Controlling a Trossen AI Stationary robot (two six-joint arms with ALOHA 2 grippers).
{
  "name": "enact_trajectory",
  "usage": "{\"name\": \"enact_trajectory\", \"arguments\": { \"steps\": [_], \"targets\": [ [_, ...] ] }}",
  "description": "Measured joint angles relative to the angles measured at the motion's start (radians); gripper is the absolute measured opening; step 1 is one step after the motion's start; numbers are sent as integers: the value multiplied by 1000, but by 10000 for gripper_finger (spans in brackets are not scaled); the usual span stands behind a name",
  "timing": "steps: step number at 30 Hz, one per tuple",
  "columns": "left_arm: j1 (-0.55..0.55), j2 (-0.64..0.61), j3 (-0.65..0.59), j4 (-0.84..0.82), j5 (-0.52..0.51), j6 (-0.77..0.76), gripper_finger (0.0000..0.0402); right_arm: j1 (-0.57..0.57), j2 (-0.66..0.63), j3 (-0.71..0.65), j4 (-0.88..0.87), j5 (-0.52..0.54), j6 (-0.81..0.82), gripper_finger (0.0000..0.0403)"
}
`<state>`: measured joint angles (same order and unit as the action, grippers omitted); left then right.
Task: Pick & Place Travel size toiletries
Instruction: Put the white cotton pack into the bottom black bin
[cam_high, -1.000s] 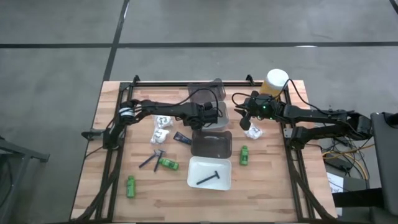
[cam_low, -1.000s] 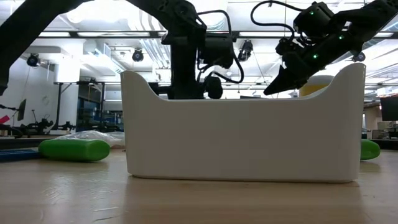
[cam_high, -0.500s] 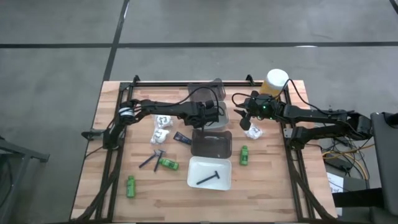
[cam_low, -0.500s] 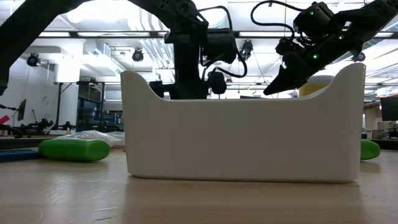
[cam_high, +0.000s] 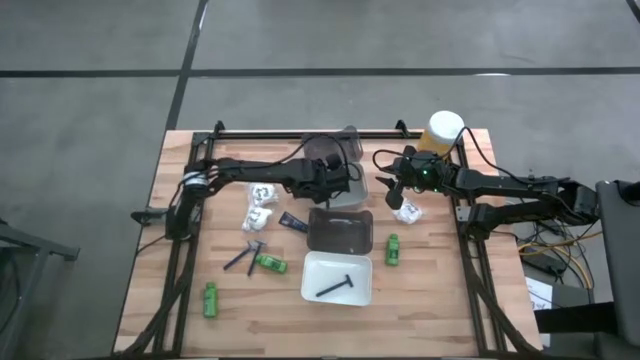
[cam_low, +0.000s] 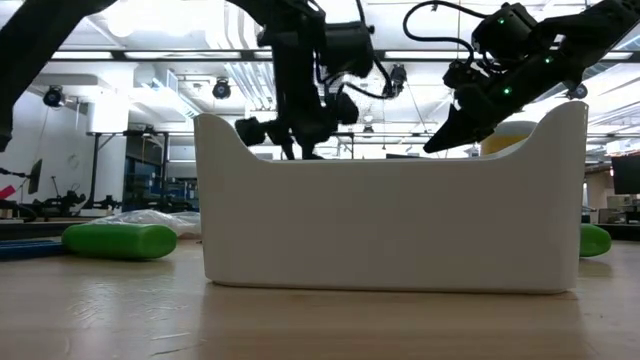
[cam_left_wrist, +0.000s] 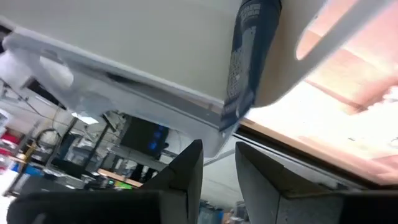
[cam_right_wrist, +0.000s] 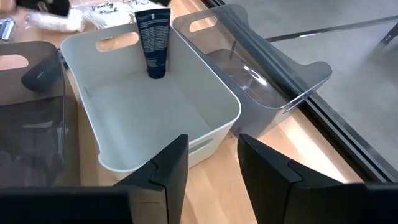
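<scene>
A dark blue tube (cam_right_wrist: 153, 43) stands on end in the pale tray (cam_right_wrist: 211, 134), leaning against the wall by its handle slot; the left wrist view shows the tube (cam_left_wrist: 247, 56) too. My left gripper (cam_left_wrist: 218, 167) hangs open above that tray (cam_high: 352, 196), touching nothing. My right gripper (cam_right_wrist: 211, 155) waits open to the tray's right (cam_high: 393, 194), above a white packet (cam_high: 407, 212). On the table lie more white packets (cam_high: 259, 203), green bottles (cam_high: 270, 264) (cam_high: 392, 250) (cam_high: 210, 299) and dark razor sticks (cam_high: 243, 257). A black stick (cam_high: 335, 286) lies in the white tray (cam_high: 312, 290).
A clear tray (cam_right_wrist: 273, 81) stands beyond the pale one, and a dark grey tray (cam_high: 340, 232) on its near side. A yellow white-capped container (cam_high: 441, 131) stands at the far right. In the low view the white tray's wall (cam_low: 390, 220) hides most of the table.
My left gripper has risen above the pale tray and rolled about its own axis. My right arm has kept still.
</scene>
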<state>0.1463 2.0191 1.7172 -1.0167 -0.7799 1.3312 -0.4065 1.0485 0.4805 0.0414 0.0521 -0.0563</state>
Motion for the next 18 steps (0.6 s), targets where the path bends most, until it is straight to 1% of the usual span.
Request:
{"name": "enact_trajectory", "arguments": {
  "steps": [3, 7, 11, 14, 18],
  "targets": [
    [0, -31, -2, -25, 6, -71, 99, 0, 0, 0, 0, 0, 1, 143],
    [0, -77, -3, -97, 21, -211, 101, 0, 0, 0, -3, -1, 3, 148],
    [0, -132, -5, -166, 116, -383, 99, 0, 0, 0, -6, -4, 4, 153],
    [0, -188, -12, -187, 183, -511, 96, 0, -2, 0, -7, -7, 10, 157],
    [0, -285, -57, -187, 212, -632, 96, 0, -7, 0, -8, -8, 27, 163]
  ]
}}
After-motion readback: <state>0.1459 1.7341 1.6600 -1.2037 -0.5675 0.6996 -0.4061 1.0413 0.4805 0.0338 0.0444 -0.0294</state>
